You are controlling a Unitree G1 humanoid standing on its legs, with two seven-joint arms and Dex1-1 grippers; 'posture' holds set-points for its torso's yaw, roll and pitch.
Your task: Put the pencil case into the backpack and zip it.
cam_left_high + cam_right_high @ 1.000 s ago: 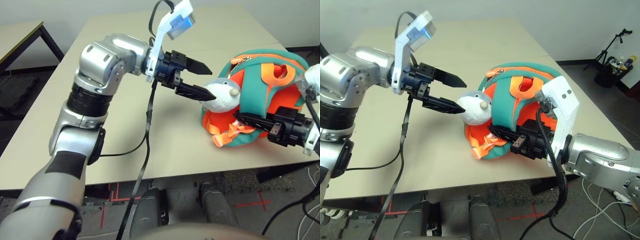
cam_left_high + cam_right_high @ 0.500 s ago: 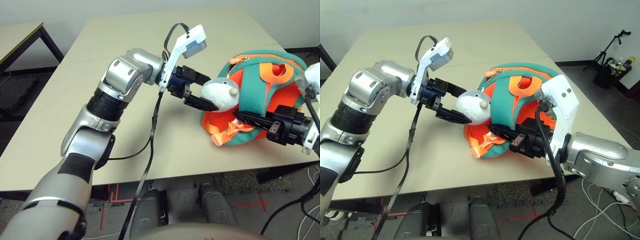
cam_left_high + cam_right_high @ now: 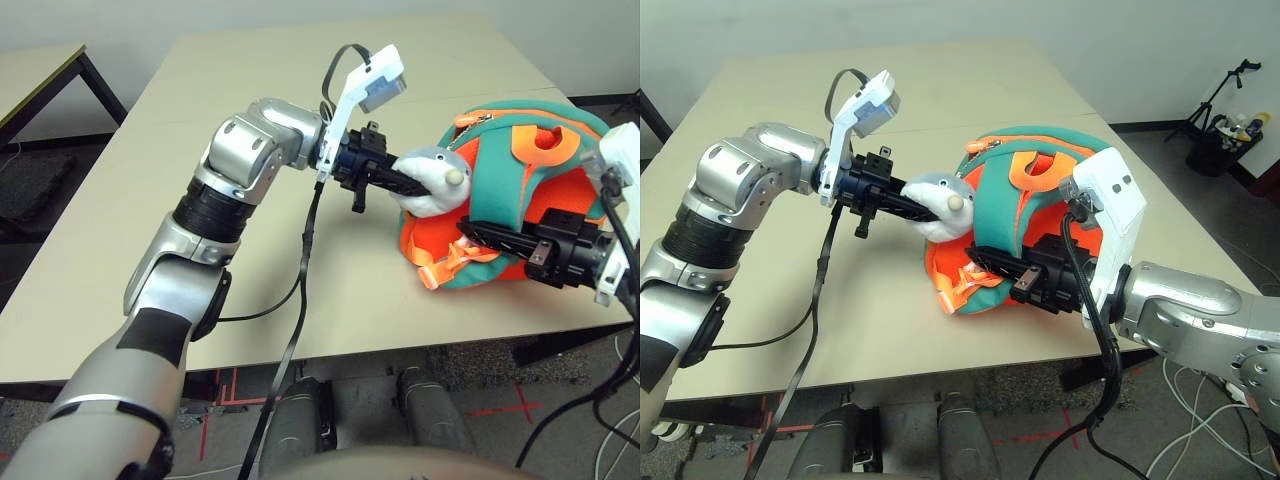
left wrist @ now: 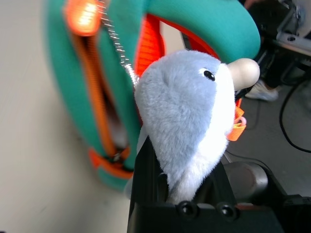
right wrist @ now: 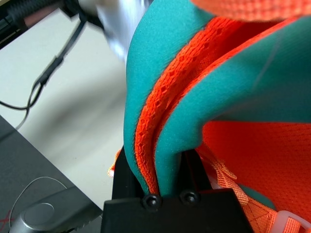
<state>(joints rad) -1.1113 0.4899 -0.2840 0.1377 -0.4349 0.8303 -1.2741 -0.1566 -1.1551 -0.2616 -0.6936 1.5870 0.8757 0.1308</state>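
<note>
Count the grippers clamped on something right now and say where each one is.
2. The left gripper is shut on the plush toy hanging at the backpack's near-left side. The right gripper is shut on the backpack's teal-and-orange strap at its front.

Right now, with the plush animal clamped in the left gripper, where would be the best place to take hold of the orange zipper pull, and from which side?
Grip the flat orange zipper pull itself, probably from the table side, away from the straps. It sits at the end of the zipper track on the backpack, exposed beside the plush animal, which the left gripper holds.
</note>
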